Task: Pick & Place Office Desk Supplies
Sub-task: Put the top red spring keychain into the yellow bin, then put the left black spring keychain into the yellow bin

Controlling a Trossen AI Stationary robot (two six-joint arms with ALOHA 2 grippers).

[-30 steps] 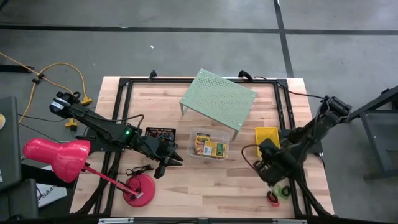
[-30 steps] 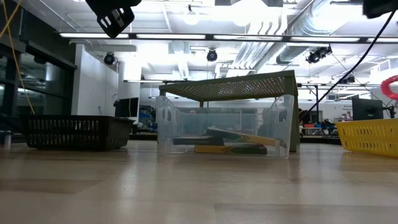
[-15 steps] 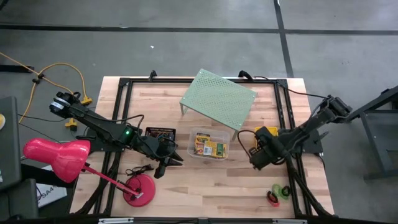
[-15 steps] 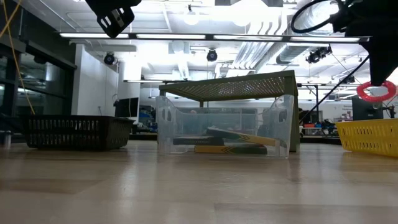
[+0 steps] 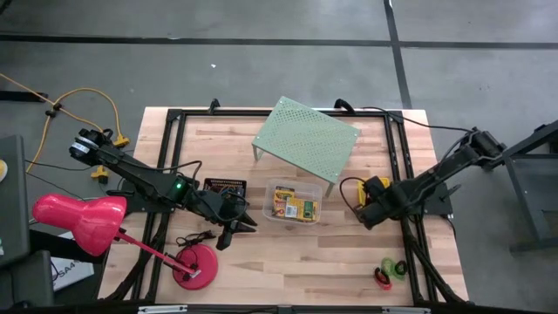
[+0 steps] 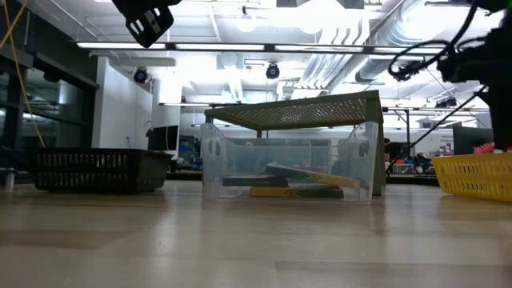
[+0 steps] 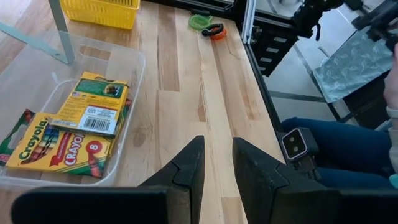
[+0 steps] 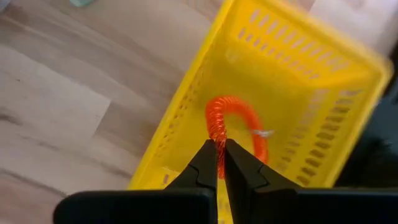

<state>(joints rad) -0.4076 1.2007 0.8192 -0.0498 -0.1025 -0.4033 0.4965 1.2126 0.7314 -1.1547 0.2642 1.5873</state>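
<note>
1. Since a second ago the right gripper (image 5: pixel 370 209) has shifted a little and come down closer to the yellow basket (image 5: pixel 381 184), carrying a red ring (image 8: pixel 236 127) with it
2. Right gripper now hangs over the near edge of the basket, its fingers (image 8: pixel 205 160) pinched together on the coiled red ring, which dangles above the basket's inside
3. Low on the near right of the table, a green ring (image 5: pixel 397 266) and a red-and-black ring (image 5: pixel 382 277) lie just beside each other on the wood
4. Left gripper (image 5: pixel 234 223) has not shifted; it waits above the table in front of the small black mesh tray (image 5: pixel 225 186), its fingers (image 7: pixel 186 171) a narrow gap apart and holding nothing
5. Between the two arms sits the clear tub (image 5: pixel 295 203), with green-and-yellow crayon boxes (image 7: pixel 93 111) lying flat inside it
6. Behind the tub stands the pale green perforated shelf (image 5: pixel 307 137), and the pink-red desk lamp (image 5: pixel 83 218) leans over the table's left edge
7. From the low view the mesh tray (image 6: pixel 96 170), tub (image 6: pixel 288 168) and basket (image 6: pixel 472 174) stand in a row, well apart from each other
</note>
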